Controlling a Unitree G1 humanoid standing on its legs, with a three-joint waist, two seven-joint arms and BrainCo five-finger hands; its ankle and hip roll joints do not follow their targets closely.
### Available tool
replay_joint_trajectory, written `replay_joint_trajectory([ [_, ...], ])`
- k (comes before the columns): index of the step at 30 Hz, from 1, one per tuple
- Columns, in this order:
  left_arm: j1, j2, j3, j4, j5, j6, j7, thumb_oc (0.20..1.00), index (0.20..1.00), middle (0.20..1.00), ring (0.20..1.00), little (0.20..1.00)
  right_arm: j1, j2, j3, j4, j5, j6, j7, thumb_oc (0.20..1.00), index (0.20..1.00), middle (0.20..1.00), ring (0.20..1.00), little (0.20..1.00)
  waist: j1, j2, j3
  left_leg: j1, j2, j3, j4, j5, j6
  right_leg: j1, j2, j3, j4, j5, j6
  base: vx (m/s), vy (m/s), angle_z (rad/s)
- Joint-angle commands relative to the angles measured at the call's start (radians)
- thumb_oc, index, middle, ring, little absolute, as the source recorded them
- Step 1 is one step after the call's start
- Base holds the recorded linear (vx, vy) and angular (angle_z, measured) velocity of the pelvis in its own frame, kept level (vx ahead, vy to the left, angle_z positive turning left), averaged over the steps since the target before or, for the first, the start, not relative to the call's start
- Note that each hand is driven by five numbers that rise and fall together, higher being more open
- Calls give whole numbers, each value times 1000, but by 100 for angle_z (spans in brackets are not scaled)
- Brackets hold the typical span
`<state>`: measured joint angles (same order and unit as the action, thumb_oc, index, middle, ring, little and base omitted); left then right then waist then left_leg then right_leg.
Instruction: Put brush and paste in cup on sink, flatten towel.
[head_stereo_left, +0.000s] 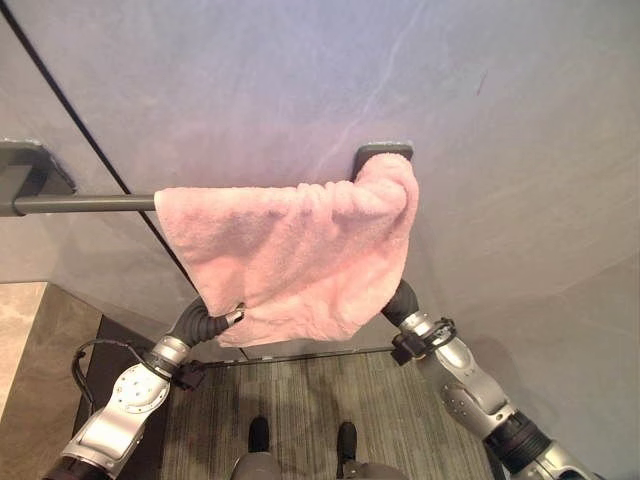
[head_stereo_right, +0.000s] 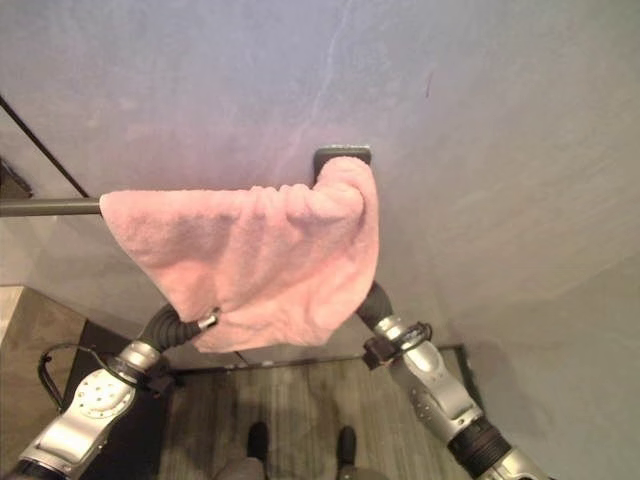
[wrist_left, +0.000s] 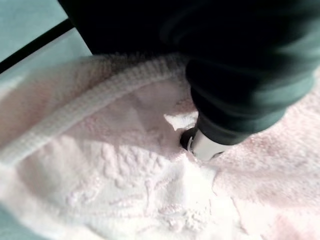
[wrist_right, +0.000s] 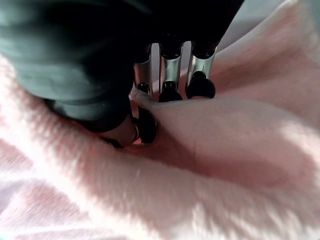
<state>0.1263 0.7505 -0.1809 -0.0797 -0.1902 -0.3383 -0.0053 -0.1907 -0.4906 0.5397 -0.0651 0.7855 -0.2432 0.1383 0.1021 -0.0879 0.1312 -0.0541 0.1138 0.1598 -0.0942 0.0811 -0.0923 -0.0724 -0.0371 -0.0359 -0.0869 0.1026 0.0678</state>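
Right hand: under the pink towel's right end; in its wrist view the dark-tipped fingers and thumb close together on a fold of cloth, pinching it.
Left hand: tucked behind the towel's lower left corner; its fingers are buried in the cloth, so I cannot tell whether they are curled or straight.
Towel: draped over the grey towel rail, bunched at the rail's right end, up against the right wall bracket.
Long axis: runs along the rail, left to right; the cloth hangs down from it toward the floor.
Lower edge: slanted, with the right side drawn up higher and the bottom hem sagging between the two arms.
Surface: wrinkled and gathered along the top, not flat.
Rail: horizontal, fixed to the grey wall by a bracket at each end; its left stretch is bare.
Floor: grey striped carpet below the towel.
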Motion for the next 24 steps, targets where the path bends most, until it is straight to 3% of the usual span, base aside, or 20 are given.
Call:
replay_joint_trajectory([
  [1,9,17,52,-62,-40,-82,35,200,200,200,200,200,3,-1,-27,-105,41,-96,43,200,200,200,200,200,28,-31,-86,8,-15,-27,7,-34,4,-23,-78,15,0,44,96,-20,-5,3],
  [4,56,-20,132,-120,-78,-101,72,200,200,200,200,200,14,-17,-15,-173,44,-107,41,200,200,200,200,200,39,-34,-84,5,-17,-36,7,-33,4,-19,-82,6,0,45,95,-26,-4,7],
  [5,94,-104,149,-23,-67,-91,155,200,200,200,200,200,-8,21,3,-110,-53,-134,-48,200,200,200,200,200,61,-36,-80,-4,-21,-53,7,-27,8,-16,-86,-8,1,44,90,-51,-13,7],
  [8,62,-123,72,156,-10,-55,171,200,200,200,200,200,-44,99,23,79,-119,-104,-127,200,200,200,200,200,67,-30,-74,-7,-24,-57,7,-21,10,-16,-87,-13,2,46,88,-48,3,20],
  [10,32,-92,50,140,48,-60,183,200,200,200,200,200,-91,136,26,141,-167,-118,-153,200,200,200,200,200,80,-26,-68,-7,-24,-58,7,-21,10,-15,-86,-12,3,45,87,-42,20,25],
  [12,42,-69,58,91,31,-69,161,200,200,200,200,200,-83,153,48,65,-112,-110,-103,200,200,200,200,200,88,-28,-68,-13,-23,-62,7,-20,10,-16,-88,-20,1,44,89,0,0,0],
  [15,57,-75,68,93,37,-63,187,200,200,200,200,200,-101,142,33,42,-150,-125,-167,200,200,200,200,200,93,-31,-70,-14,-25,-71,7,-18,12,-12,-91,-27,3,44,87,0,0,0],
  [16,57,-69,88,38,28,-78,190,200,200,200,200,200,-105,125,20,-65,-121,-142,-142,200,200,200,200,200,91,-32,-68,-15,-24,-70,7,-19,12,-12,-90,-26,3,43,88,-8,6,5],
  [21,64,-86,91,31,25,-68,211,200,200,200,200,200,-105,112,20,-105,-118,-146,-163,200,200,200,200,200,86,-34,-71,-13,-23,-68,7,-18,14,-12,-90,-26,5,44,88,-5,3,5],
  [24,73,-76,129,-74,-2,-99,213,200,200,200,200,200,-97,95,-1,-261,-87,-174,-134,200,200,200,200,200,84,-35,-69,-15,-18,-67,7,-18,12,-16,-90,-22,6,43,89,1,-2,-1],
])
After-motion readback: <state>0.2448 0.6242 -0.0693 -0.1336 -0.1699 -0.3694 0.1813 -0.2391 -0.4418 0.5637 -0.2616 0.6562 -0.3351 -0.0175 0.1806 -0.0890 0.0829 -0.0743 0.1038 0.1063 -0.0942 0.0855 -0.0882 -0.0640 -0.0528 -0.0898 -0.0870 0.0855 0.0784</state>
